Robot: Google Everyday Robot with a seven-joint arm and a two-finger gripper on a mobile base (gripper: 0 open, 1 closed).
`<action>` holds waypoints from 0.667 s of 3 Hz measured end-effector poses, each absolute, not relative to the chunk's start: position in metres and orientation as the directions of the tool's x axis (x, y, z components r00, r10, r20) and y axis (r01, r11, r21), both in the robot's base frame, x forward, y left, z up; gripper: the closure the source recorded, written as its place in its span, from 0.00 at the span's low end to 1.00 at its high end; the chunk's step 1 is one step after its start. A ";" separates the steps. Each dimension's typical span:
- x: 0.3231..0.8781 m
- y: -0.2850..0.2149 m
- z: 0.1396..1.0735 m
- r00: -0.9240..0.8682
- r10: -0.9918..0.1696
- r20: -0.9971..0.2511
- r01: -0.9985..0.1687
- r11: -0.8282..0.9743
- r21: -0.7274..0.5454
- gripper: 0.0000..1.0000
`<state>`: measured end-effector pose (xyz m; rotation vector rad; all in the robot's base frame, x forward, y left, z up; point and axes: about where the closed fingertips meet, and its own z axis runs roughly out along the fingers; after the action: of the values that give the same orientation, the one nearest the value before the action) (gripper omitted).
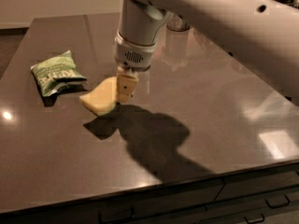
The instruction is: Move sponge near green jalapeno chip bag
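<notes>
The pale yellow sponge [99,98] hangs tilted just above the dark tabletop, with its shadow on the surface below it. My gripper [119,91] comes straight down from the big white arm and is shut on the sponge's right end; one cream finger [126,86] with a black dot shows in front. The green jalapeno chip bag [57,73] lies flat to the left. A narrow gap of table separates it from the sponge.
The dark table [219,111] runs to a front edge with drawers [243,190] below. A dark round container [177,23] stands at the back, partly hidden behind the arm. The arm crosses the upper right of the view.
</notes>
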<state>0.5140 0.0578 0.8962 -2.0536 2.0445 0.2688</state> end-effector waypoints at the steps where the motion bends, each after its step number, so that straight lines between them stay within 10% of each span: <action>1: 0.538 0.074 0.900 -0.056 -0.942 -0.331 -0.995 0.079 -0.058 1.00; 2: 0.555 0.095 0.892 -0.082 -0.930 -0.359 -0.988 0.125 -0.096 1.00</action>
<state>0.5550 0.0950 0.8918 -1.8653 2.0776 0.2440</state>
